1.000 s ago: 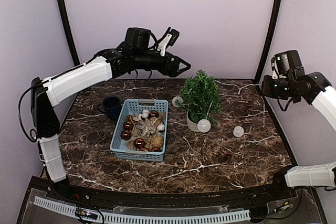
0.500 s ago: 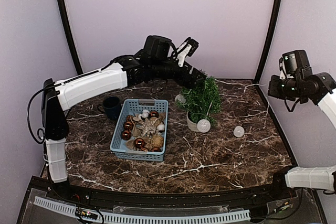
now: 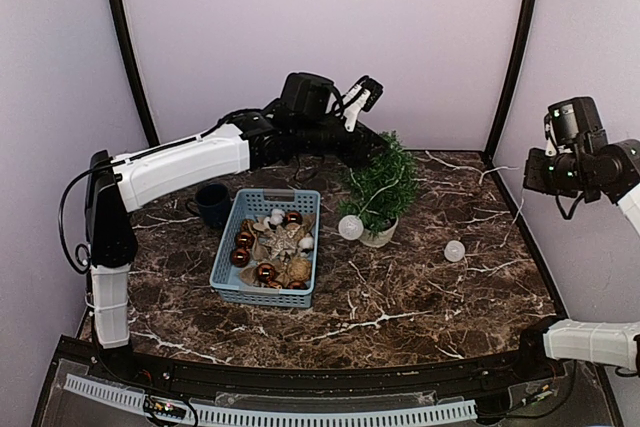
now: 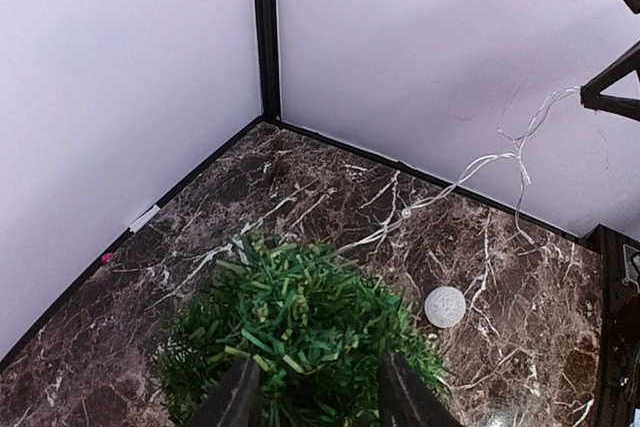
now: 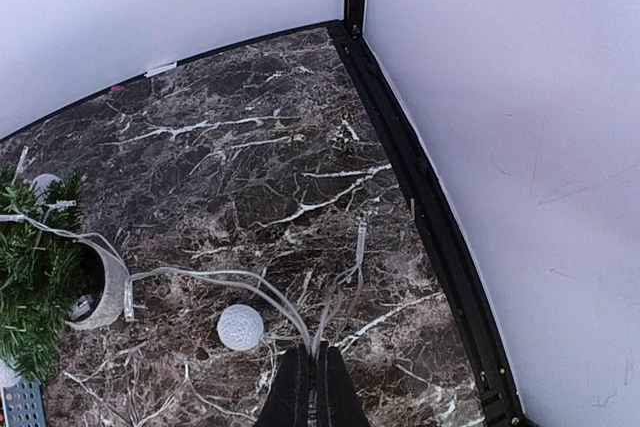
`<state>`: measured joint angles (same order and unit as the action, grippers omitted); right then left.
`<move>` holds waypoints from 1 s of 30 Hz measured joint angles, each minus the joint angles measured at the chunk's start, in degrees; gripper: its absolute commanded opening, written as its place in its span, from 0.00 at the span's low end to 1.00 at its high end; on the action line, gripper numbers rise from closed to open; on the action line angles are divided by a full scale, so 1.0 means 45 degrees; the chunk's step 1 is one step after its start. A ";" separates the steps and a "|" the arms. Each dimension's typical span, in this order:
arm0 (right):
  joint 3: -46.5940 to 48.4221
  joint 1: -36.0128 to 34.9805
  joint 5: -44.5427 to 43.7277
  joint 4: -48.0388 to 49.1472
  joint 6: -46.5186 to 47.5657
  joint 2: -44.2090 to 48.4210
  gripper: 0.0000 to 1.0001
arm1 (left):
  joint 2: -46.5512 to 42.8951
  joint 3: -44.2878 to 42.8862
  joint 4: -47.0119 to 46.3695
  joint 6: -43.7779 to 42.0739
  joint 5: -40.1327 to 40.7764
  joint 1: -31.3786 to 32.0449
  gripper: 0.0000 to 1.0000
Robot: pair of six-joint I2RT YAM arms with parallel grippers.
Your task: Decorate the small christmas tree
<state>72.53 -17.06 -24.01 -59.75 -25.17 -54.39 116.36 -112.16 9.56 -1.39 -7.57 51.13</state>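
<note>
The right hand (image 5: 311, 387) is clamped on the light string (image 5: 210, 275). The left hand (image 4: 320, 402) straddles the top of the tree (image 4: 290, 317), and I cannot tell whether it grips. Next, I judge, it must steady the tree for draping.

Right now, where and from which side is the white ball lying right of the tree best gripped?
Grip the white ball across its middle, coming straight down. It is round and lies alone on the marble table, with open space around it; only a thin light cord runs close by.
</note>
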 measured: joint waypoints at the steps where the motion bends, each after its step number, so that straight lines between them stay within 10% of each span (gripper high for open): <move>1: 0.0000 0.0000 0.0010 -0.0092 -0.0005 0.0015 0.00 | 0.0005 0.0000 -0.0019 0.0005 -0.0015 0.0000 0.38; 20: -0.2885 -0.1107 0.6013 0.0826 -0.0180 0.0180 0.00 | 0.0185 -0.0092 -0.0107 -0.0097 0.0233 -0.0024 0.32; 30: -0.3079 -0.2594 0.8539 0.2147 -0.0675 -0.0005 0.00 | 0.0214 -0.0335 0.0068 -0.0282 0.0515 -0.0024 0.57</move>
<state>58.67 -28.73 14.41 -50.09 -28.21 -54.41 117.32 -113.67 9.87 -2.66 -5.26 51.03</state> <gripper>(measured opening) 0.034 0.504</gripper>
